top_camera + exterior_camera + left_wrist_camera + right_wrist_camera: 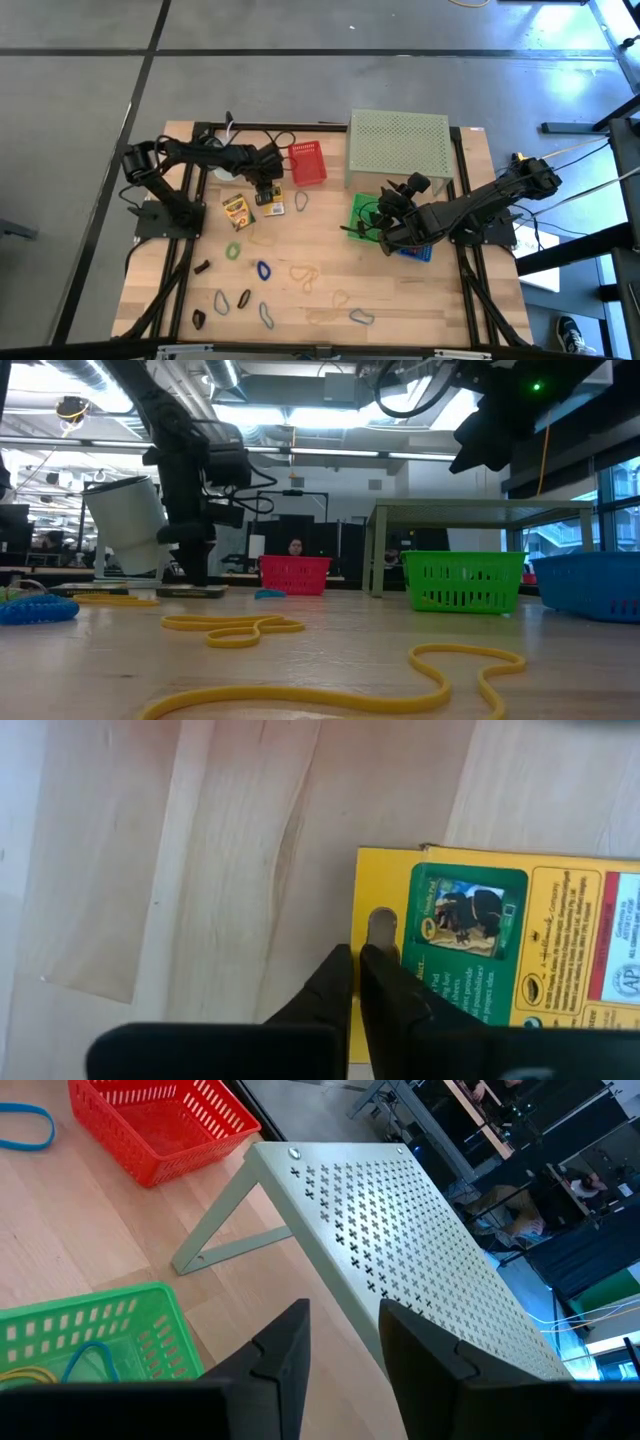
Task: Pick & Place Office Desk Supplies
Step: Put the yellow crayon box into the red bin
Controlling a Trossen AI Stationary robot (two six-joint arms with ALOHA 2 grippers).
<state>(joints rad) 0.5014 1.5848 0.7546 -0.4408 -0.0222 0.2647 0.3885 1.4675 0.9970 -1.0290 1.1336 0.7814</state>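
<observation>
yellow box: the small printed crayon-style carton [480,960] lies flat on the counter [400,300], near the red basket [307,163]; I'd judge it light, stiff-walled card, a bit slick on the print, best taken across its narrow edges rather than flat on the face
left gripper [357,965]: jaws closed together, tips at the carton's end by the hang-hole; that thin end between them
right gripper [342,1342]: jaws parted and empty, hanging over the green basket [90,1330] beside the perforated stand [400,1210]
rubber bands: loops [262,270] scattered on the front of the counter; soft, floppy, likely to slip from a pinch
views: the left wrist view alone shows the carton's print and hole; the high view alone shows the whole spread; the low view shows yellow bands [232,627] lying flat
</observation>
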